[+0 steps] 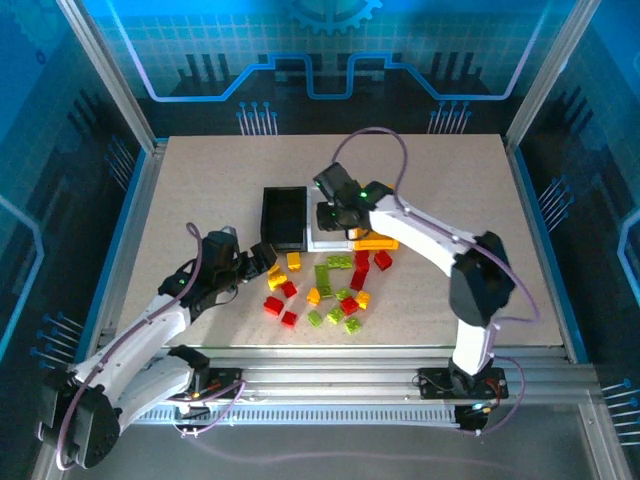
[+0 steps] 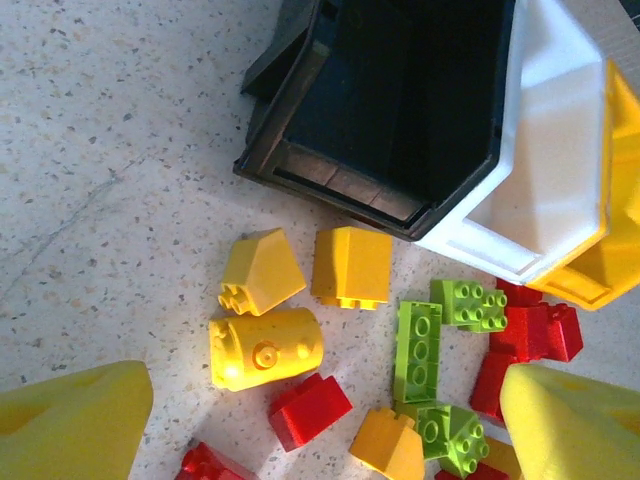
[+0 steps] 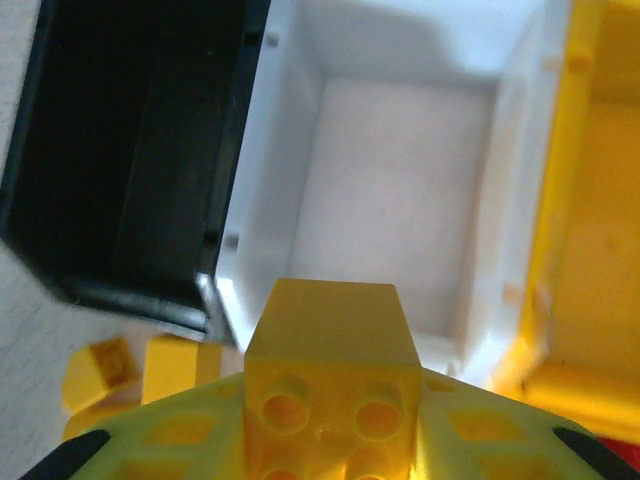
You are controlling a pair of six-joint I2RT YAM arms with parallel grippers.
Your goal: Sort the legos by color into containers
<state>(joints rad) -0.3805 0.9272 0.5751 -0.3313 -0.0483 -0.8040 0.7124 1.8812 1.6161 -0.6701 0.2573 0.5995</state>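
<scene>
Left tool (image 1: 262, 258): fingers spread wide, nothing between them; low over the desk (image 1: 450, 180), at the left edge of the loose legos (image 1: 325, 285).
Black bin (image 1: 284, 215): leftmost of three in a row, touching the white bin (image 3: 280, 150).
Right tool (image 3: 330, 420): clamped on a yellow lego (image 3: 330, 330), studs facing the wrist camera, above the white bin's middle.
Yellow bin (image 3: 600, 200): rightmost, against the white bin.
Loose legos: red, yellow and green, scattered on the desk just in front of the bins.
</scene>
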